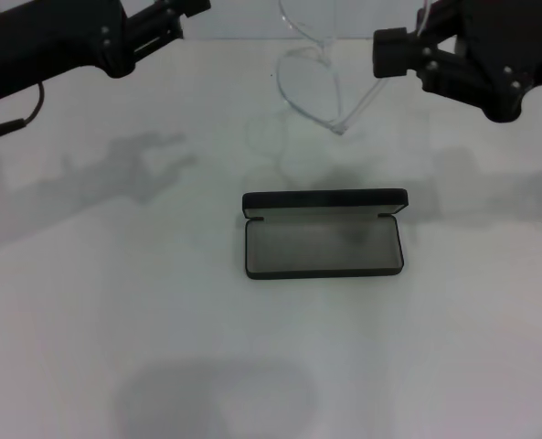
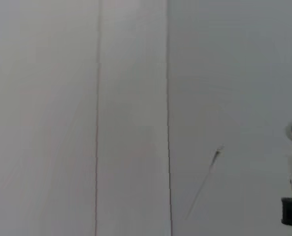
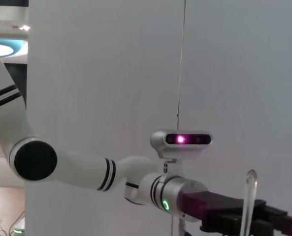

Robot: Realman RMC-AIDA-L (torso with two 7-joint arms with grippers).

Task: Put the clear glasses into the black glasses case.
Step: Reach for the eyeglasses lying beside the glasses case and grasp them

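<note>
Your right gripper (image 1: 408,46) carries the clear glasses (image 1: 312,87) by one temple arm, fingers pinched narrow on it, so the frame hangs in the air above the far side of the bench (image 1: 88,320), beyond the black glasses case (image 1: 324,247); bring it down over the grey lining with the lenses level and lined up along the case's long side. The case lies open near the bench's middle with bare surface all round, its raised lid at the far edge being the only thing to clear. Your left gripper (image 1: 175,23) waits well off at the far left; its fingers are part open.
</note>
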